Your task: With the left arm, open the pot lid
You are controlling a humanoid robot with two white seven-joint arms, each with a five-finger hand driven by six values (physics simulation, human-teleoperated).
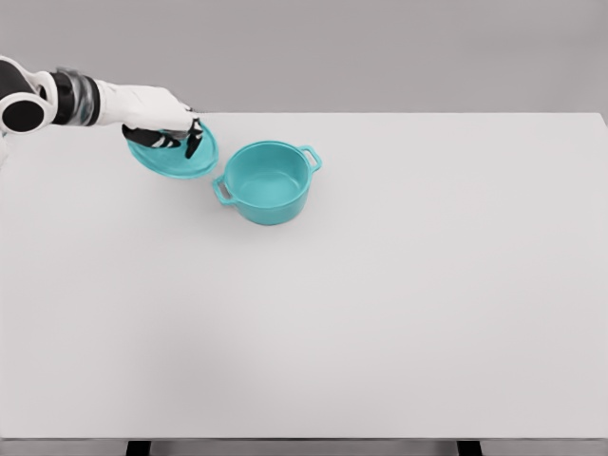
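**Operator:** What is the left hand doing?

**Observer:** You'll see your left hand [161, 122] just left of the pot [270, 181] and a little behind it. Its dark fingers [194, 139] are curled down over the lid [177, 157], clamped on its top; the knob itself is hidden under the palm, so I can't tell you exactly what the fingers pinch.

**Operator:** And the lid?

**Observer:** It's a smooth, round teal disc, off the pot, tilted so its left edge sits higher than its right. Its near rim is just beside the pot's left handle [222, 191]; you can't tell whether it touches the white table [399, 313].

**Operator:** Describe the pot.

**Observer:** A glossy teal pot, round and deep, standing upright with its mouth open and its inside bare. Its two loop handles line up on a diagonal, one toward you at lower left, the other [312, 156] at upper right.
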